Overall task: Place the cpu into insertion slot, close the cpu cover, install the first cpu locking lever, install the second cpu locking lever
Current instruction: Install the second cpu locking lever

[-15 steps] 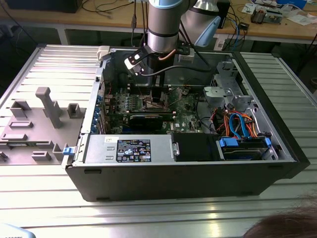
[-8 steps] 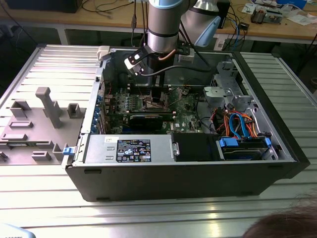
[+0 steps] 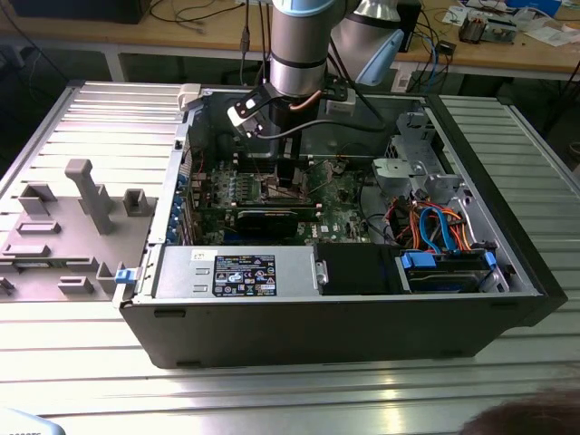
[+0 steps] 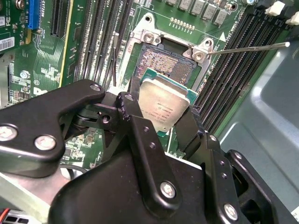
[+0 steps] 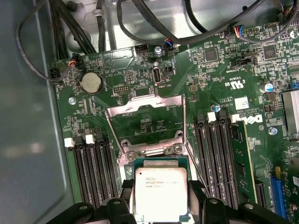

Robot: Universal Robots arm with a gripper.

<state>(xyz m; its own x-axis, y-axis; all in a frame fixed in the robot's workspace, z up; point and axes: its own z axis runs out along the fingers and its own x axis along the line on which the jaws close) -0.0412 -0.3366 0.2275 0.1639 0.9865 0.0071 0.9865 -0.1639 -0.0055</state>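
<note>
Black hand [image 4: 161, 113] pinches flat silver-grey cpu [image 4: 164, 103] near square insertion slot [image 4: 161, 61].

I count: 1 cpu [image 5: 161, 193], 1 insertion slot [image 4: 163, 63], 1 cpu cover [image 5: 145, 103], 2 locking levers [image 4: 247, 49], 1 coin cell [image 5: 91, 83], 1 graphics card [image 3: 267, 217], my 1 gripper [image 4: 161, 116], 2 fingers [image 4: 138, 121].

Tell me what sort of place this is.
Probably a robotics workshop: open black computer case on a ribbed metal table, cable-strewn wooden bench behind, black gripper holding a silver-grey square cpu.
</note>
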